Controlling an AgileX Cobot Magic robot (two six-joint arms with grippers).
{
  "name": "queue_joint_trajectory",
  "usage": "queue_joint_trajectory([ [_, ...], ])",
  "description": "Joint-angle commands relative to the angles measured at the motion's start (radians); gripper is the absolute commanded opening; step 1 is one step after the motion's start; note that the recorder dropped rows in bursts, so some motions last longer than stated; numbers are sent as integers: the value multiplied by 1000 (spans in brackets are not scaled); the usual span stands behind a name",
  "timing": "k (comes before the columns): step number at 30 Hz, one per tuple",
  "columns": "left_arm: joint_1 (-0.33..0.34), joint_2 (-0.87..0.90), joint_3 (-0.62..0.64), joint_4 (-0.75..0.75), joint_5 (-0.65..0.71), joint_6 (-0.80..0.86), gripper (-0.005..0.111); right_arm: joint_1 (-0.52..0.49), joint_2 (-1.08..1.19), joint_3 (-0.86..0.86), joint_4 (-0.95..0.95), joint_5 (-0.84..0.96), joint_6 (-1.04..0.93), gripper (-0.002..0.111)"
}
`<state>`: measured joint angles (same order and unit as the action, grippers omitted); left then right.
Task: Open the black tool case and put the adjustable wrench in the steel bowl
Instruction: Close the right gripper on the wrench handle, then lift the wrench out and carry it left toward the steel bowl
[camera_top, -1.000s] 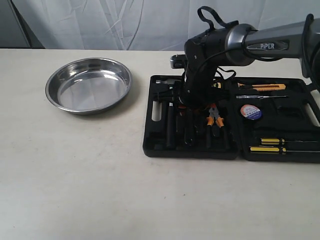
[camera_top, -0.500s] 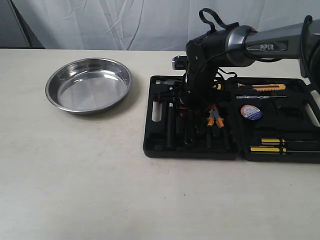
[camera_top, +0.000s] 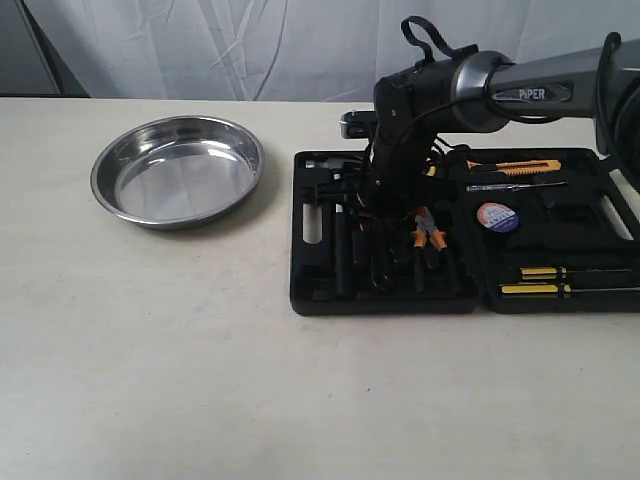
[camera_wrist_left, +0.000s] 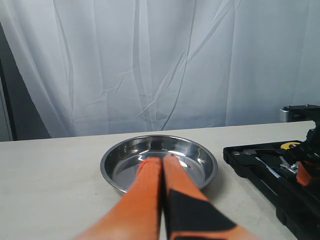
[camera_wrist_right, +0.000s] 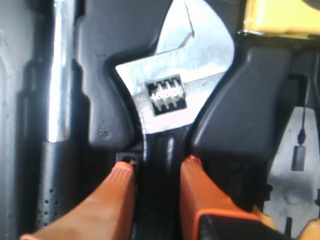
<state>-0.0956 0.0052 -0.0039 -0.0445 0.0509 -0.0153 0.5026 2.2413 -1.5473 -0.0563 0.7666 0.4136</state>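
Clamped the right gripper (camera_wrist_right: 156, 167) narrowly around the black handle of the wrench (camera_wrist_right: 175, 95), lying in its slot in the open tool case (camera_top: 310, 295) toward the desk's right edge. Held the left gripper (camera_wrist_left: 161, 160) pressed together, empty, short of the bowl (camera_top: 100, 185) near the far edge, left of the case.

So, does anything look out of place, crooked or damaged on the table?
Nothing stands out. The tool case lies open and flat, with its tools in their slots. The adjustable wrench sits in its recess, the right gripper closed around its handle. The steel bowl stands upright with nothing in it.
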Motion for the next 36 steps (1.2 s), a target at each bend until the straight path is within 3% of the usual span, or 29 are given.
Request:
queue_joint_trajectory([
  [1, -7, -5, 4, 6, 0, -1, 0, -3, 33, 26, -16, 24, -75, -1],
  [36, -7, -5, 4, 6, 0, -1, 0, -3, -192, 26, -50, -28, -150, -1],
])
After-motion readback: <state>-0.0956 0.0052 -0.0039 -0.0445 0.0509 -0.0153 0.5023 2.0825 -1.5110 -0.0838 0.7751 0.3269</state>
